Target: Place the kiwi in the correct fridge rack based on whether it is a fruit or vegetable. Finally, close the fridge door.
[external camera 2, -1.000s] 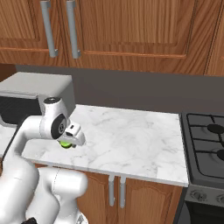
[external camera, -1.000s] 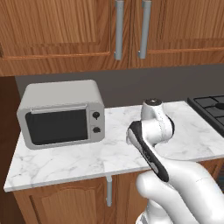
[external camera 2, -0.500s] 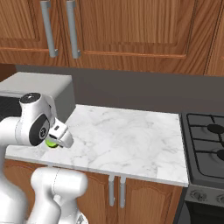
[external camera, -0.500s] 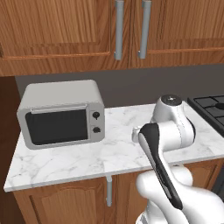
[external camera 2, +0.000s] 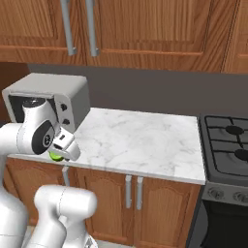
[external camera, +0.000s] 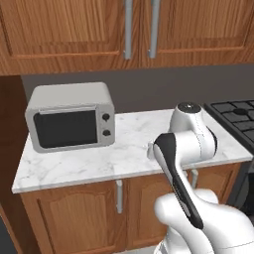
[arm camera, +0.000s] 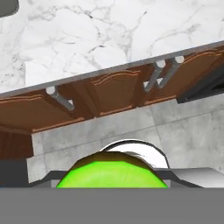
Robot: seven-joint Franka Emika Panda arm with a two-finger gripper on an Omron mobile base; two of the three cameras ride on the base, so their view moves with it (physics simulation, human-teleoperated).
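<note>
Past the marble bench's [external camera 2: 145, 145] front edge, the hand [external camera 2: 62, 149] grips one round, bright-green kiwi [arm camera: 113, 175] above the grey tiled floor [arm camera: 131, 127]. One boxy grey microwave [external camera: 72, 116] sits at the bench's left end.

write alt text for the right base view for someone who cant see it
A white robot arm at the left holds a bright green kiwi in its gripper at the front edge of a white marble counter. A grey microwave stands behind it under wooden cabinets, with a black gas stove at the right.
</note>
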